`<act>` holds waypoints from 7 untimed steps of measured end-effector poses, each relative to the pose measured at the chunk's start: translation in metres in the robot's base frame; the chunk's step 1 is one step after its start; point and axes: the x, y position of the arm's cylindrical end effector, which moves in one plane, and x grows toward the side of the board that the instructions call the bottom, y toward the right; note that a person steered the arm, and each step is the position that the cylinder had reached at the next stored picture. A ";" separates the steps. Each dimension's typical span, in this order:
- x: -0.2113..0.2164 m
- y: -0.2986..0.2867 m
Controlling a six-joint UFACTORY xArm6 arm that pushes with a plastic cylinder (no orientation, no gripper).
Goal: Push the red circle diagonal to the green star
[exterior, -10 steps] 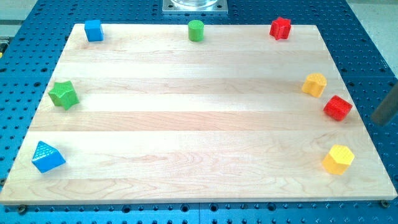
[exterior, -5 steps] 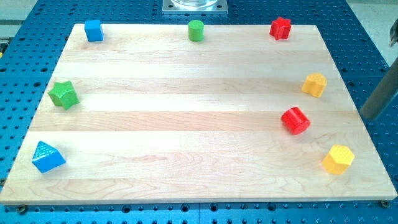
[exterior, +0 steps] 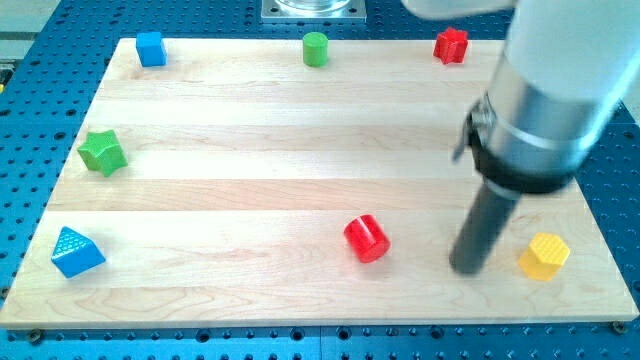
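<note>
- Board [exterior: 300, 150]: pale wood with lengthwise grain, lying on a blue perforated table [exterior: 60, 30].
- Rod: smooth, dark, under a grey collar. My tip [exterior: 467, 268] rests on the board, right of the red circle [exterior: 366, 239] and apart from it, a spot from which a leftward push seems likely. It has no jaws, so it holds nothing.
- Red circle: a short cylinder near the view's bottom, right of centre.
- Green star [exterior: 102, 152]: at the left edge, well apart.
- Yellow block [exterior: 544, 256]: faceted, just right of my tip.
</note>
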 end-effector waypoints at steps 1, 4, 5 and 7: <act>0.020 -0.049; 0.016 -0.243; 0.007 -0.281; -0.038 -0.329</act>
